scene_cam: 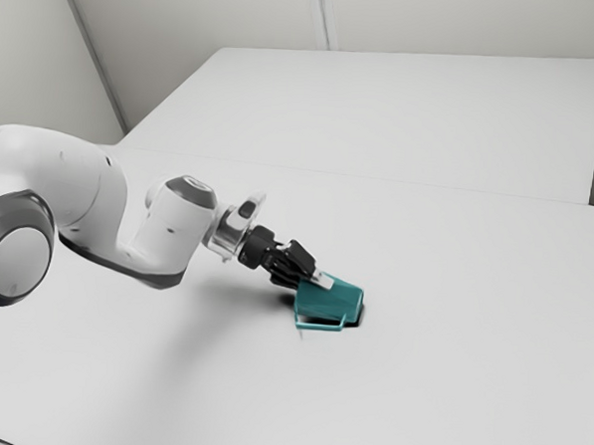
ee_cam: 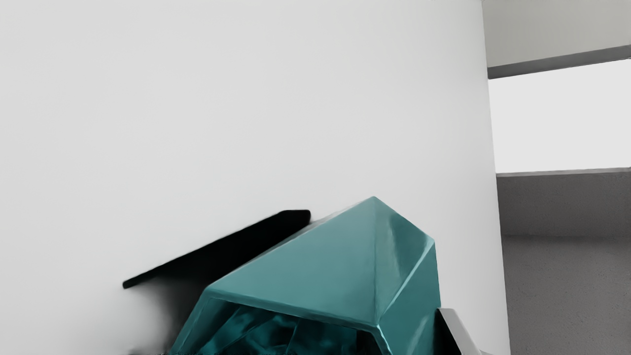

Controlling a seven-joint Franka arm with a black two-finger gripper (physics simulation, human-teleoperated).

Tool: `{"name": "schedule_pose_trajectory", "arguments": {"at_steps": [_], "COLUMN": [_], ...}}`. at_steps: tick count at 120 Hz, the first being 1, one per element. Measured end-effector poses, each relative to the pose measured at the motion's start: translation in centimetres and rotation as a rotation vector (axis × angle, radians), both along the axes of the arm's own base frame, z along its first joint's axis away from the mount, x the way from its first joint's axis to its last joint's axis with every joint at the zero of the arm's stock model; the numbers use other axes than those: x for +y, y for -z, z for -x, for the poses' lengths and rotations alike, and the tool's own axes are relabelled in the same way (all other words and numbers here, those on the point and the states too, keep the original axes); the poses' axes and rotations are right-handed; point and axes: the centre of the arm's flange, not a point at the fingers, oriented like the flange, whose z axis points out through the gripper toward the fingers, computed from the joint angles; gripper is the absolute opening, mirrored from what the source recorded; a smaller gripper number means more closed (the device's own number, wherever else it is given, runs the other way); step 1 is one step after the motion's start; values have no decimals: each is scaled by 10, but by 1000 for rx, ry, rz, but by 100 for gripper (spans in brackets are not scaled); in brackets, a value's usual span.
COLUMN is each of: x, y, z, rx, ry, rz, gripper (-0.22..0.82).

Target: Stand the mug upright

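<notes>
A teal, faceted mug (scene_cam: 331, 301) lies tipped on its side on the white table, its handle (scene_cam: 319, 327) low on the side nearest the exterior camera. My gripper (scene_cam: 321, 281) reaches down at a slant to the mug's upper edge, at the end facing the arm. In the wrist view the mug (ee_cam: 305, 276) shows its open mouth toward my hand, and part of the gripper (ee_cam: 457, 335) stands against its outer wall. How the gripper holds or touches the far side of that wall is hidden.
The white table (scene_cam: 469, 371) spreads around the mug, with a dark shadow beside it. Behind stands another pale, flat surface (scene_cam: 412, 119), and grey walls rise beyond it.
</notes>
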Motion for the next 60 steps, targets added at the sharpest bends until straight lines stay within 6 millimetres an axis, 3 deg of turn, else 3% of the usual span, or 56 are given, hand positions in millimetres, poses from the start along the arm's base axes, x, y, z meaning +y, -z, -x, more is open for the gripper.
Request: {"name": "schedule_pose_trajectory", "arguments": {"at_steps": [20, 40, 60], "x": [-6, -16, -25], "y": [-1, -15, -51], "z": [2, -2, -11], "rx": [8, -13, -79], "ry": [-13, -17, -7], "rz": [45, 88, 112], "gripper": [-11, -15, -17]}}
